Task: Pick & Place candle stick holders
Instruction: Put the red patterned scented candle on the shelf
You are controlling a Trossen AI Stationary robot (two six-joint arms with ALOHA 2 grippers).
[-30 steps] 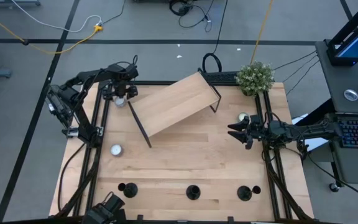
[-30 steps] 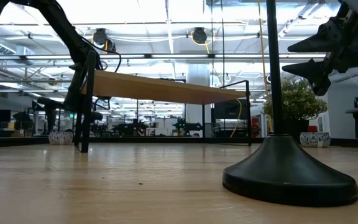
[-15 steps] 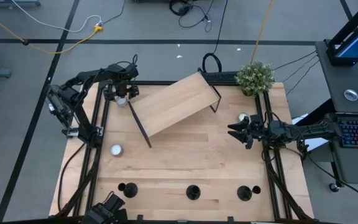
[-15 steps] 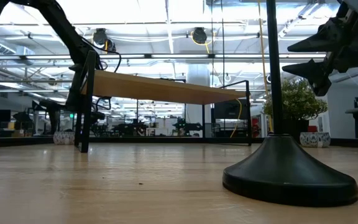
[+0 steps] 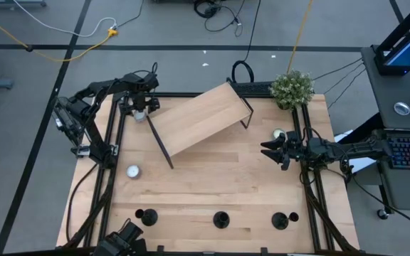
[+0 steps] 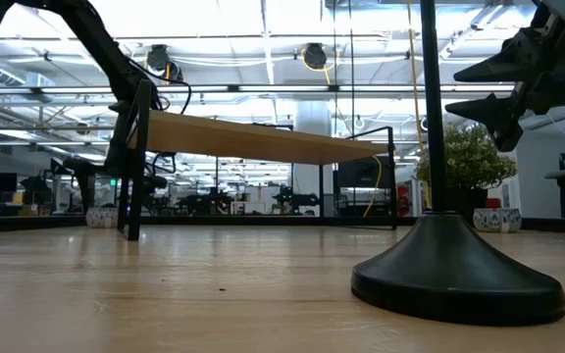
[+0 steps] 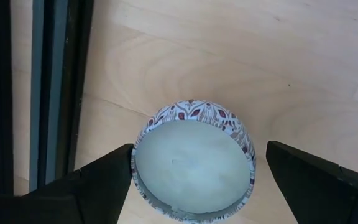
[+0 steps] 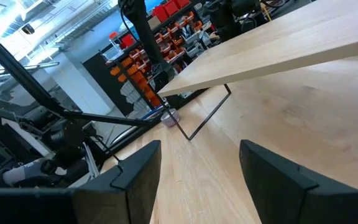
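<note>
Pale plywood was what you had to work on: from the high view the table [image 5: 212, 192] sat on a grey floor strung with cables, with a slanted wooden shelf [image 5: 198, 119] at its middle, a potted plant [image 5: 292, 88] at the far right corner, and three black candle stick holders [image 5: 221, 219] ranged along the near edge, well apart from both arms. Your left gripper [image 5: 139, 108] hung at the far left corner over a small tin; the right gripper [image 5: 272, 153] waited at the right edge. In the low view, one holder's domed base and thin stem [image 6: 457, 265] loomed close, a bright workshop behind. Your left wrist view showed fingers [image 7: 101, 180] spread wide on both sides of a patterned candle tin [image 7: 194, 158], not gripping it. Your right wrist view showed its fingers [image 8: 138, 168] parted on nothing.
</note>
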